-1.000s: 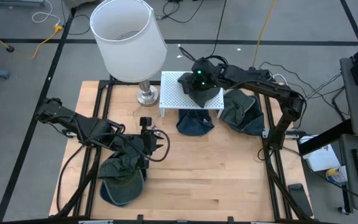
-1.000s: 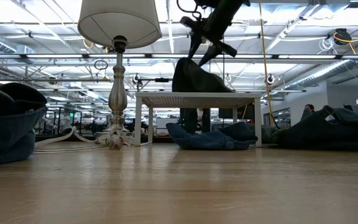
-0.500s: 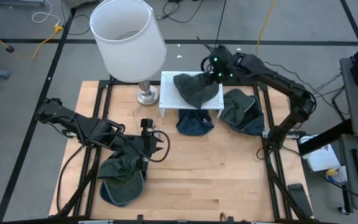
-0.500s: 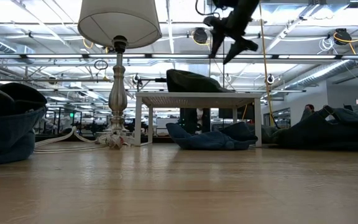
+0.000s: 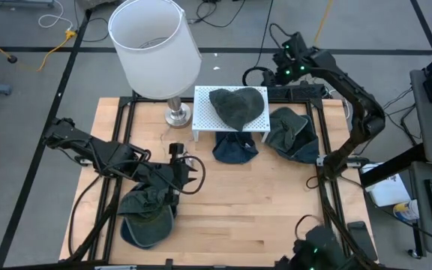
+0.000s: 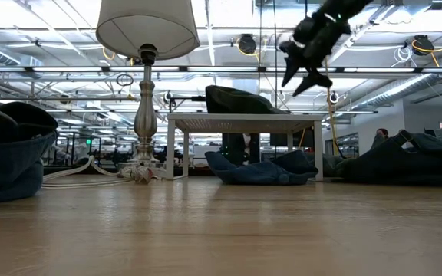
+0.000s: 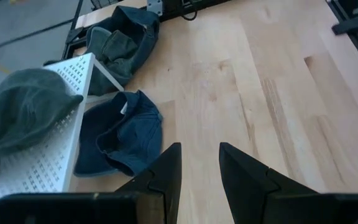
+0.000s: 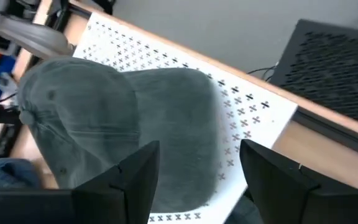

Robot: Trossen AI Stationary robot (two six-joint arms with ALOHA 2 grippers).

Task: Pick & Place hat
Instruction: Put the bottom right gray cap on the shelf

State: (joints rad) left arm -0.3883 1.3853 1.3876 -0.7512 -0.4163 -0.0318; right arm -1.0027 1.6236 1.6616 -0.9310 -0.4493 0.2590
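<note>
The grey hat [image 5: 237, 106] is lying on the white rack [image 5: 205, 110], toward twelve o'clock on the table. The right gripper [image 5: 285, 54] is hanging above and beyond it at about one o'clock, fingers spread and empty. The left gripper [image 5: 193, 174] is waiting near seven o'clock, fingers parted, over another hat [image 5: 147, 212]. The hat seems fully supported, and its far edge is in plain view; the retreat should go upward, clear of the lamp [image 5: 154, 46].
</note>
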